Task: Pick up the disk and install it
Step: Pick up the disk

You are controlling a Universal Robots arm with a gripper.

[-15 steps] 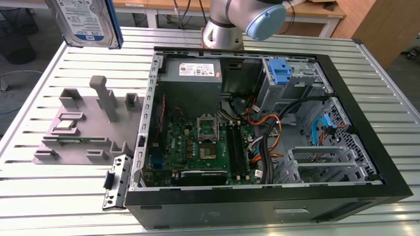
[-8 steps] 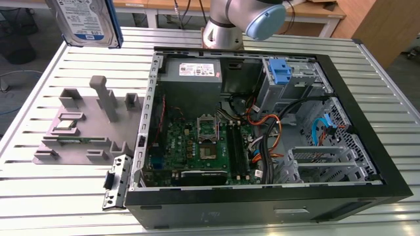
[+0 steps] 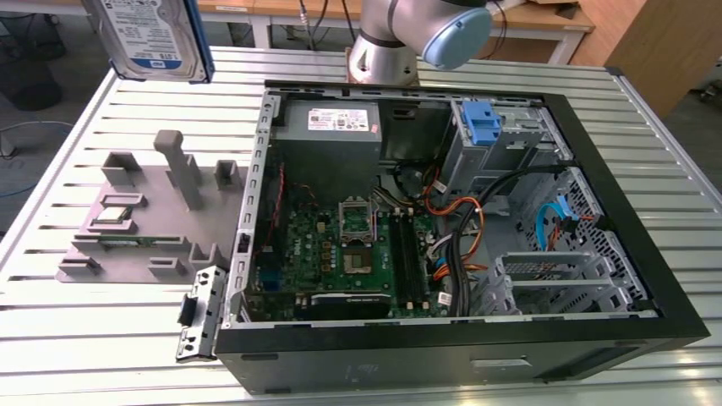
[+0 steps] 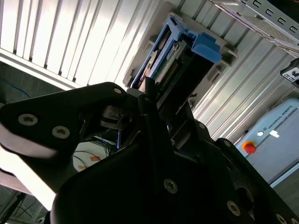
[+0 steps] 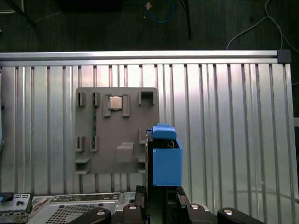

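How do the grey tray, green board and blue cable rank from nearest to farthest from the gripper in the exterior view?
The gripper holds the disk at the exterior view's upper left.
1. Grey tray, left of the case.
2. Green board, inside the case.
3. Blue cable, far right.

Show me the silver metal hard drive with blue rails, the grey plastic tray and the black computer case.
Silver metal hard drive with blue rails (image 3: 149, 38): exterior view, its label.
Grey plastic tray (image 3: 169, 227): exterior view, bare floor.
Black computer case (image 3: 451, 355): exterior view, outer wall.
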